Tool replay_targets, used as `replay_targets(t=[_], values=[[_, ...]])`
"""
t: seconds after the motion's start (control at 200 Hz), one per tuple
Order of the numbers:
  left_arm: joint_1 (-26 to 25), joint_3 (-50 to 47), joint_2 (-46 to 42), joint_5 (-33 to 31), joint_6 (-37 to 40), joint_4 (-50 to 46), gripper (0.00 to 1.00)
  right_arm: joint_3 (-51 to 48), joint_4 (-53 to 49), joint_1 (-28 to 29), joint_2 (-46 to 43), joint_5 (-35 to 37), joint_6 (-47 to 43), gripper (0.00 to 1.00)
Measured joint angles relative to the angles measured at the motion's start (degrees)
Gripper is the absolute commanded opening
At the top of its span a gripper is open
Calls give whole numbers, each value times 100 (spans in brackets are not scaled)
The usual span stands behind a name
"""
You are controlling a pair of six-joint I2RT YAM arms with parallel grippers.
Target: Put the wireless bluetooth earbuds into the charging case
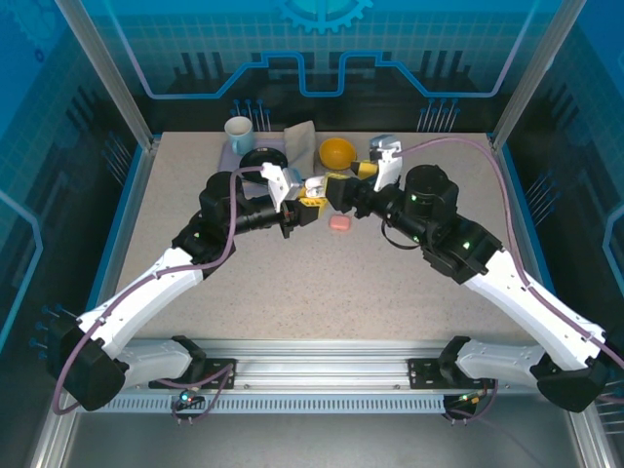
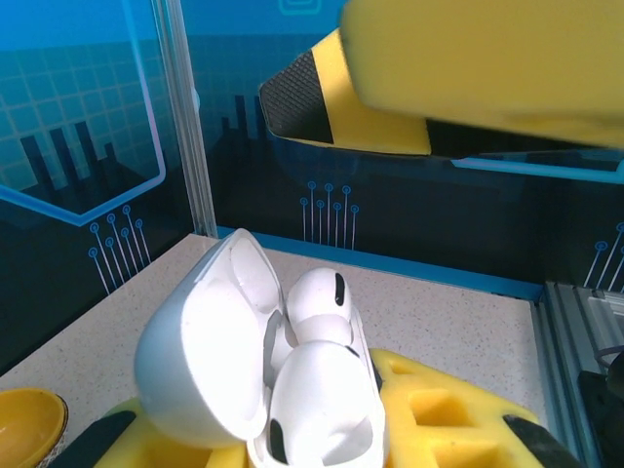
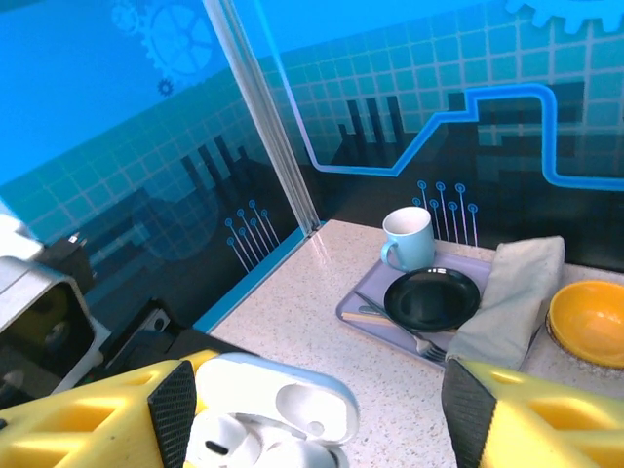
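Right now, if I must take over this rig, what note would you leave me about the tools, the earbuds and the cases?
Left tool: shut on the white case, whose lid is open.
Right tool: open, both fingers above that case, not gripping.
Done: two white earbuds seem to sit in the case; I cannot tell whether they are fully seated.
Pink case: lies on the table near both tools.
To do: check the seating, then go on to the pink case.

Overhead from behind, wrists close, sharing case [image 2: 205,361]
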Motion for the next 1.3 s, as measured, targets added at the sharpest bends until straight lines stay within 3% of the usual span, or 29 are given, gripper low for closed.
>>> replay_targets(t=[0.155, 0.325, 0.51, 0.755, 0.99, 1.301], values=[[0, -48, 2, -13, 2, -4, 0, 457, -431, -590, 170, -179, 586, 66], [0, -87, 2, -13, 2, -13, 0, 1794, -1434, -1043, 1056, -527, 933, 63], [0, -114, 28, -13, 2, -17, 0, 3003, -2516, -1198, 2308, -990, 994, 62], [0, -146, 33, -24, 2, -22, 0, 3696, -3508, -1200, 3373, -1458, 953, 58], [-7, -146, 140, -116, 2, -39, 0, 3604, -3853, -1128, 3202, -1631, 748, 52], [35, -192, 291, -195, -39, -55, 0, 2258, -3735, -960, 1784, -1646, 719, 51]])
